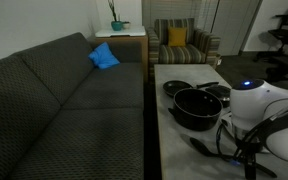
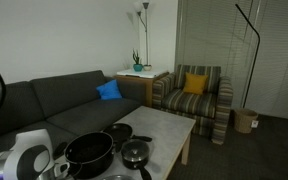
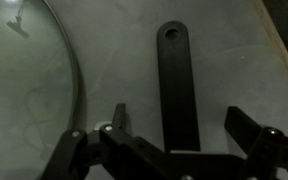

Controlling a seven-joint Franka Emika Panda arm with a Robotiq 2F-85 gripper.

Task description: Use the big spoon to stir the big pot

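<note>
Claw (image 3: 177, 114) jaws stand apart astride the big spoon (image 3: 175, 70) handle; an off-centre descent could pinch one edge, or nudge the glass lid (image 3: 39, 80) beside the claw.

One sofa (image 2: 64, 95), one armchair (image 2: 196, 100). One blue cushion (image 2: 109, 91), one yellow cushion (image 2: 194, 84). Two lamps (image 2: 143, 10), upper centre and upper right. One table (image 2: 169, 128), two pots (image 2: 89, 152), one spoon (image 3: 176, 80), two lids (image 3: 34, 90).
</note>
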